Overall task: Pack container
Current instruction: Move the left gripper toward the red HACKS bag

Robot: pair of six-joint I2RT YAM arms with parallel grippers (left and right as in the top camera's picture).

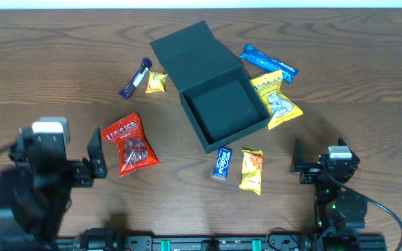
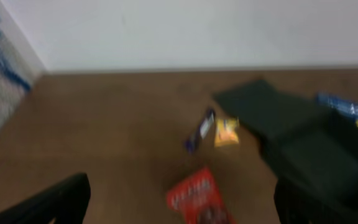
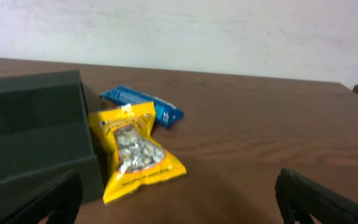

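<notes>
The dark teal container [image 1: 225, 111] stands mid-table with its flap lid [image 1: 194, 54] thrown back and nothing inside; it also shows in the left wrist view [image 2: 309, 155] and the right wrist view [image 3: 36, 143]. Snack packets lie around it. My left gripper [image 1: 98, 155] hovers open at the near left, beside a red packet [image 1: 130, 144]; in its wrist view the gripper [image 2: 182, 199] has wide-set fingers and the red packet [image 2: 199, 199] ahead of them. My right gripper [image 1: 299, 164] is open at the near right, and its wrist view [image 3: 179, 199] shows nothing between the fingers.
A big yellow packet [image 1: 276, 100] [image 3: 135, 152] leans on the container's right wall, a blue packet [image 1: 269, 64] [image 3: 143, 104] behind it. A purple bar [image 1: 136, 78] and small yellow packet [image 1: 156, 82] lie left of the lid. A small blue packet [image 1: 222, 163] and yellow-orange packet [image 1: 252, 170] lie in front.
</notes>
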